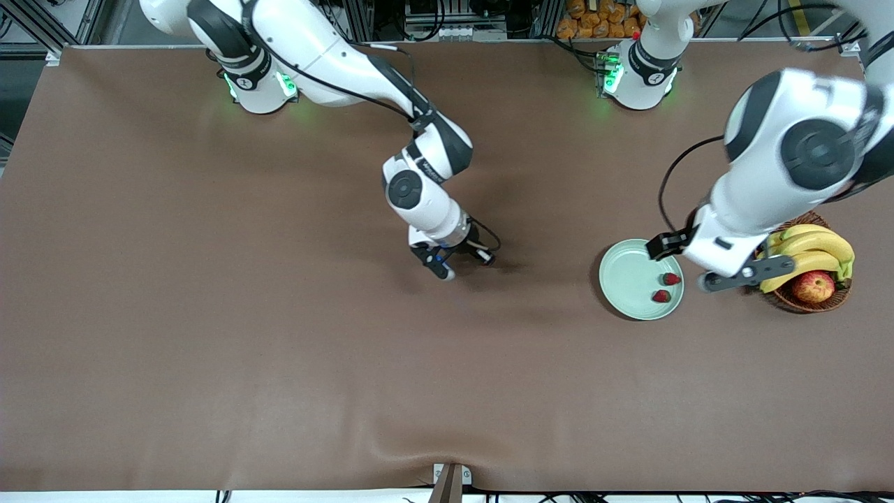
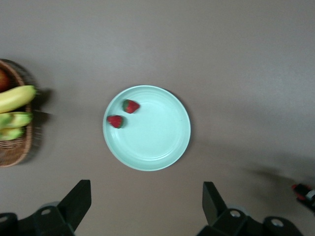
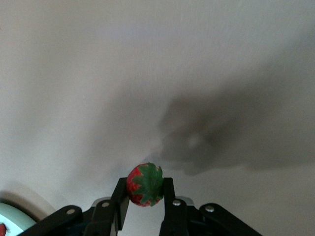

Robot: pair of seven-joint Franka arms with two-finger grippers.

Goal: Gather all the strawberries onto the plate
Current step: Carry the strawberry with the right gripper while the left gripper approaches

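The pale mint-green plate (image 1: 628, 276) lies toward the left arm's end of the table, with two strawberries in it (image 1: 671, 279) (image 1: 661, 296). They also show in the left wrist view (image 2: 130, 105) (image 2: 115, 121) on the plate (image 2: 157, 140). My left gripper (image 1: 705, 264) is open and empty, up in the air over the plate's edge beside the basket. My right gripper (image 1: 464, 264) is over the middle of the table, shut on the third strawberry (image 3: 145, 184), green cap outward, a little above the cloth. The plate's rim shows in a corner of the right wrist view (image 3: 12, 216).
A brown wicker basket (image 1: 810, 304) with bananas (image 1: 814, 246) and a red-yellow apple (image 1: 814, 286) stands right beside the plate, at the left arm's end. Brown cloth covers the table. A ripple in the cloth lies at the near edge (image 1: 447, 454).
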